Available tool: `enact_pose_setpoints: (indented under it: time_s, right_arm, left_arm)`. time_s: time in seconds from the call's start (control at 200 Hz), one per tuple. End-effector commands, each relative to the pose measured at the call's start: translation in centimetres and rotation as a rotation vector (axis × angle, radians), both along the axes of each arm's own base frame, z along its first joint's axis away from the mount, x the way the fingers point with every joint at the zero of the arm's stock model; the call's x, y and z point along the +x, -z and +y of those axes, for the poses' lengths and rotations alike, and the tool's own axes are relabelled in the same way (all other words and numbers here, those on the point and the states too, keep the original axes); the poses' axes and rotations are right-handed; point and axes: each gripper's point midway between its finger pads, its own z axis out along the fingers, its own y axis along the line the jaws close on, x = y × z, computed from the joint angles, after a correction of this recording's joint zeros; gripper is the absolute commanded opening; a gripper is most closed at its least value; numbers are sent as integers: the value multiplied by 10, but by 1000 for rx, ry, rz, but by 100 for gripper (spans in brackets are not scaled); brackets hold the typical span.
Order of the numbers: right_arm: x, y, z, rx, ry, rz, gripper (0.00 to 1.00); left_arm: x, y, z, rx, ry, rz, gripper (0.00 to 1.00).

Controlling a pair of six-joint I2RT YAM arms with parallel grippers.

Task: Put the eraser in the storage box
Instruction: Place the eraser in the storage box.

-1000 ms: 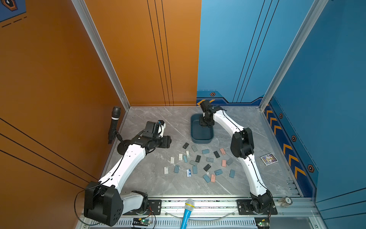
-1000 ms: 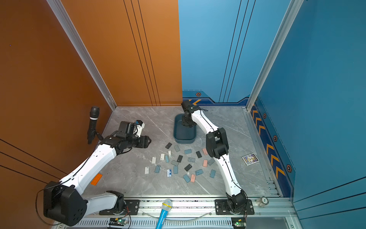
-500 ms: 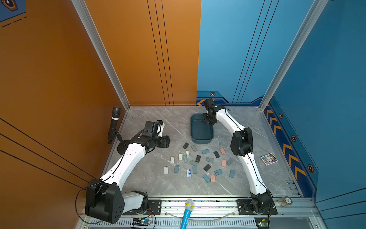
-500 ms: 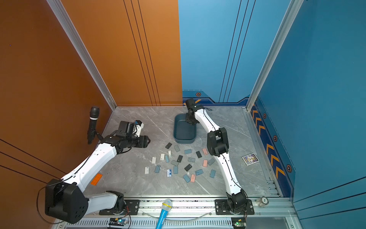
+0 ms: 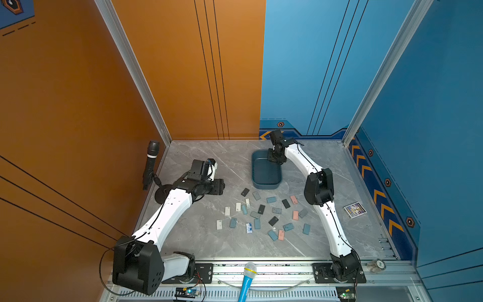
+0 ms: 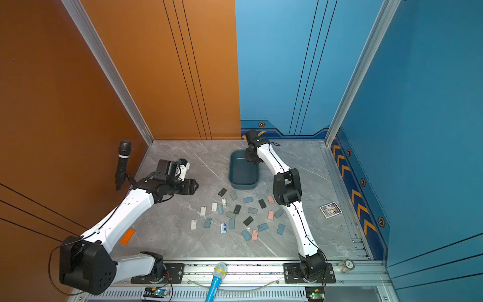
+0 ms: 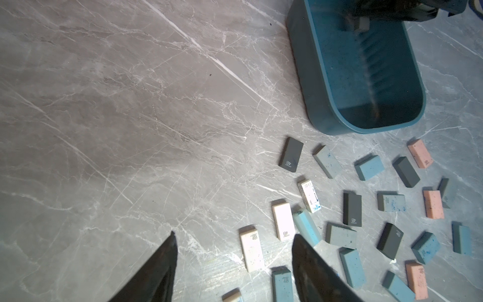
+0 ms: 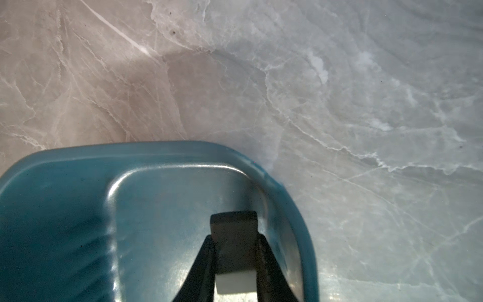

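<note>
Eraser (image 8: 234, 240) x1 pinched in R jaws over storage box (image 8: 130, 149); L jaws open, empty; ~23 erasers (image 5: 261, 209) loose.

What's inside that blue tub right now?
Only a dark eraser, pinched in the right arm's fingers over one corner of the storage box. The visible floor is bare; the patch beneath eraser and fingers is hidden.

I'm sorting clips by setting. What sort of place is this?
Likely a purpose-built robot test booth: left arm and right arm mounted on a metal rail, a marble-look tabletop, orange wall panels and blue wall panels boxing it in, a microphone on a stand.
</note>
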Motion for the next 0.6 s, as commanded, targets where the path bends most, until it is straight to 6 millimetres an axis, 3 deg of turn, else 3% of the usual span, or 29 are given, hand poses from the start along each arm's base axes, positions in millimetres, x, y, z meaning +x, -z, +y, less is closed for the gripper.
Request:
enact_pose_setpoints:
  time_s: [0.0,0.38,0.491,0.596]
  right_arm:
    - [6,4,4,18,10,-10,28]
    - [10,-8,12,69,3,-32,37]
    - [10,-23,14,88,0,-50,38]
    - [9,-49,17,112,-11,-86,38]
  left_arm:
    - [2,-7,-1,-19,-1,-16,70]
    - [2,-8,-1,-20,0,-20,70]
    - [2,-10,-1,-21,-1,-25,70]
    - [1,-12,-1,-21,-1,-31,70]
